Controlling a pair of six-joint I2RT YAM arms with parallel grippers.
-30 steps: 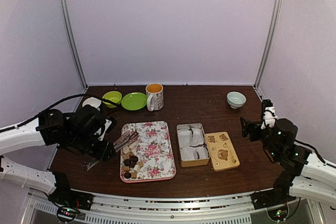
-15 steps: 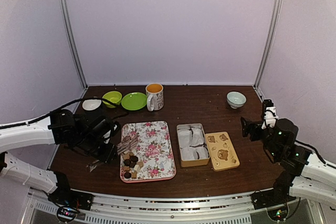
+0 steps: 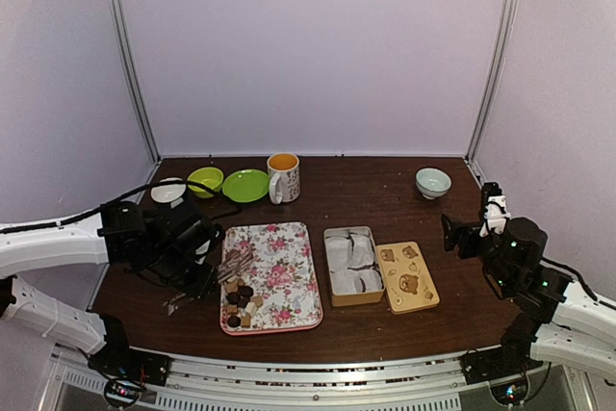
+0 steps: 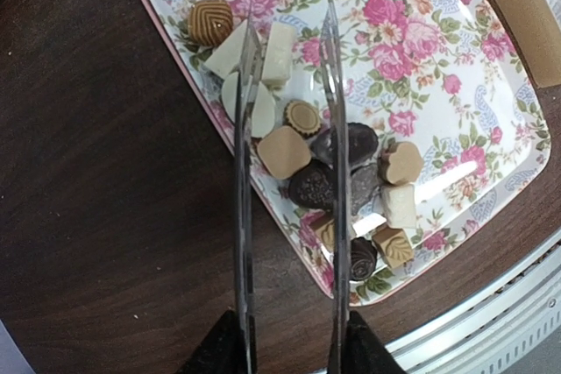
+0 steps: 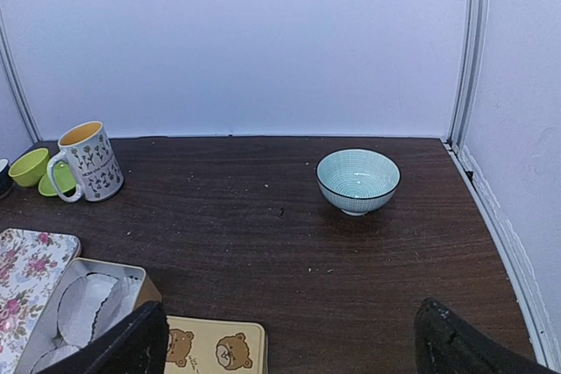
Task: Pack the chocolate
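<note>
Gripping the tongs (image 4: 331, 129), the left end effector (image 4: 289, 349) hangs over the floral tray (image 4: 438, 50), whose near-left corner holds the chocolate (image 4: 308, 183); the right end effector (image 5: 289, 348), well right of the tray, gapes released.

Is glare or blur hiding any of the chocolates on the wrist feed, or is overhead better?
Left wrist view: chocolates sharp, evenly lit; tongs near the lens look soft-edged; a pale sheen on the tray lies beside the pieces, not over them. Top view: no glare, but the pieces are tiny and hard to separate.
</note>
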